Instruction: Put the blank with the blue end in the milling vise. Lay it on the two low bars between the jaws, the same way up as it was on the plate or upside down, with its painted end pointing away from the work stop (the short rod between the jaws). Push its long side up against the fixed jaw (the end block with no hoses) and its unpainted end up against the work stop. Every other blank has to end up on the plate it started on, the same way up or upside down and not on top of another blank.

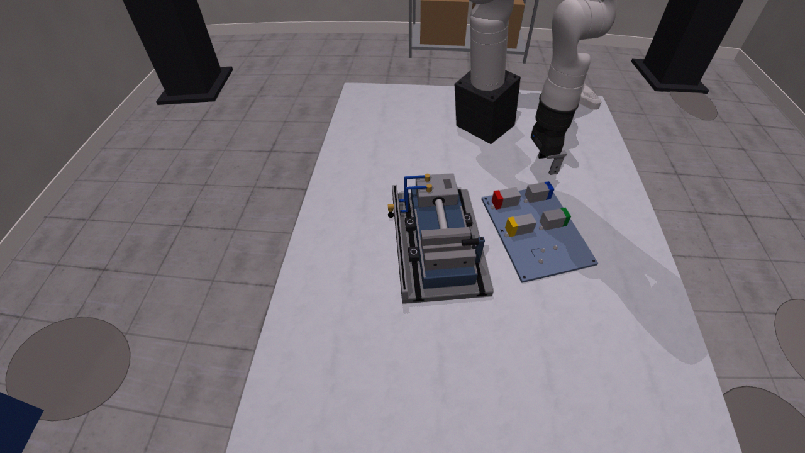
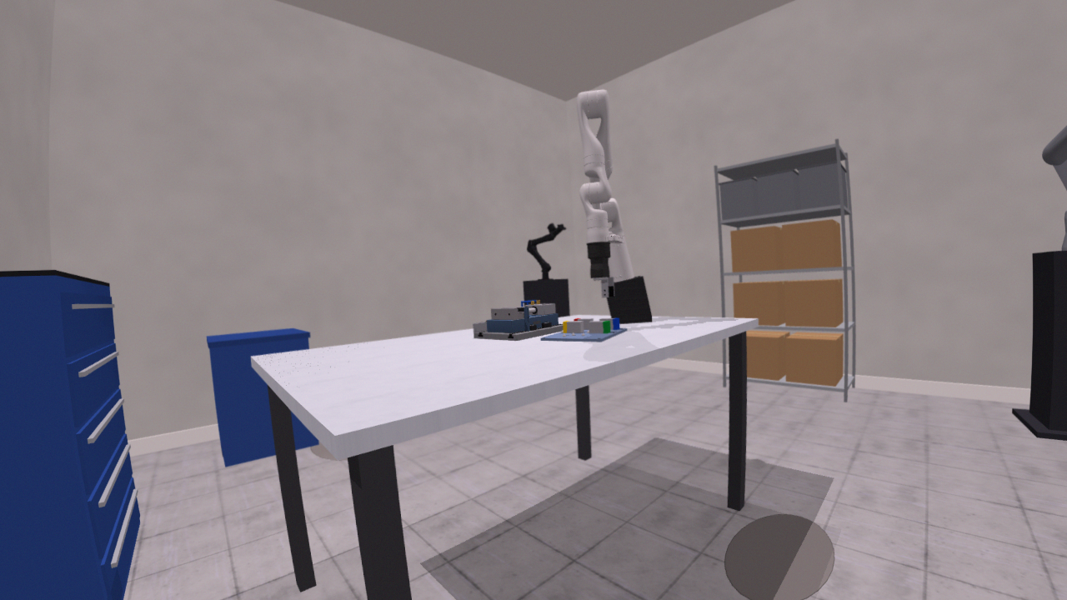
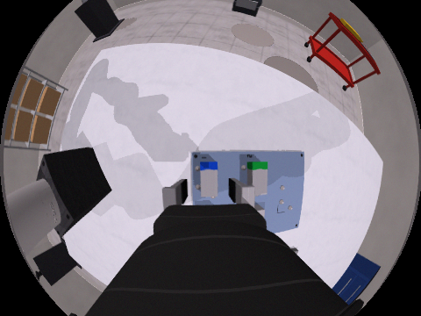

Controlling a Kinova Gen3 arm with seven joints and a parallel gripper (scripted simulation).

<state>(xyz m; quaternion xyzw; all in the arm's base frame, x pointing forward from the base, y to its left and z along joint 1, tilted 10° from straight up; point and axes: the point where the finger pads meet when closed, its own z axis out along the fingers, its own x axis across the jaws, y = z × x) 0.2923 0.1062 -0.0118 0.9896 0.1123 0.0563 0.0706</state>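
The blank with the blue end is a short, plain grey rectangular block with one end painted solid blue. It lies flat on the slate-blue plate, near the plate's 12 o'clock edge in the top view, its painted end facing about 3 o'clock. In the wrist view that end faces 12 o'clock. The fingers of the gripper are apart, above the tabletop near the blank, with nothing gripped.

From the plate's middle in the top view, the red-ended blank lies toward 11 o'clock, the yellow-ended blank toward 10 and the green-ended blank toward 1. The milling vise stands at the plate's 9 o'clock side, apart from it.

The tabletop is pale, with faint mottling and soft grey shadows; black legs carry it. The floor is grey tile with dark joints, and the walls are plain grey. In the exterior view, a metal shelf unit with brown boxes stands toward 3 o'clock and a blue drawer cabinet toward 9. The wrist view shows a red cart toward 1 o'clock.
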